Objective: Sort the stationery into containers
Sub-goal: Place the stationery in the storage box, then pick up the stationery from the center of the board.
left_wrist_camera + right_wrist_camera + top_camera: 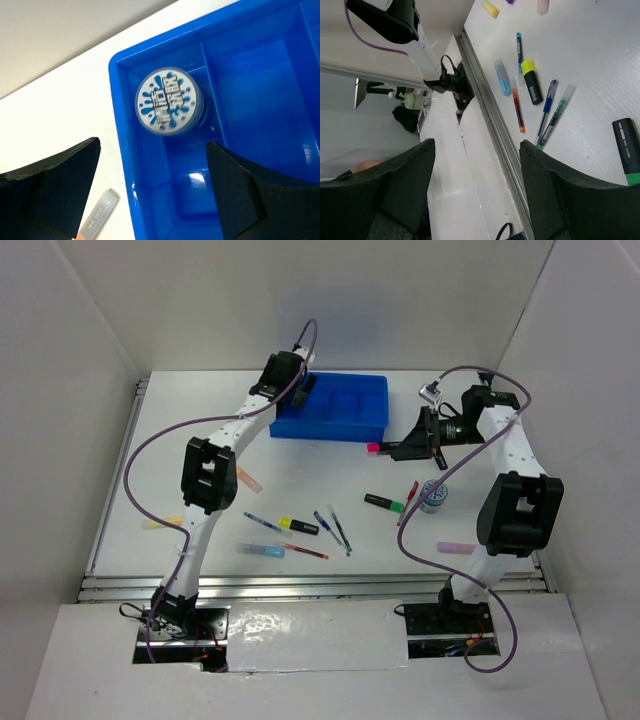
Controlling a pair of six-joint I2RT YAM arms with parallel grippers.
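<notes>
Left end effector [152, 145] hangs released over the blue tray [125, 100], disc [167, 101] inside at twelve o'clock; I'd lift straight up, clearing the wall.

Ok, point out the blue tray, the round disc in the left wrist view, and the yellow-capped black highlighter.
blue tray [330, 429], top external view, near wall.
round disc [167, 101], left wrist view, printed face.
yellow-capped black highlighter [533, 87], right wrist view, black barrel.
</notes>
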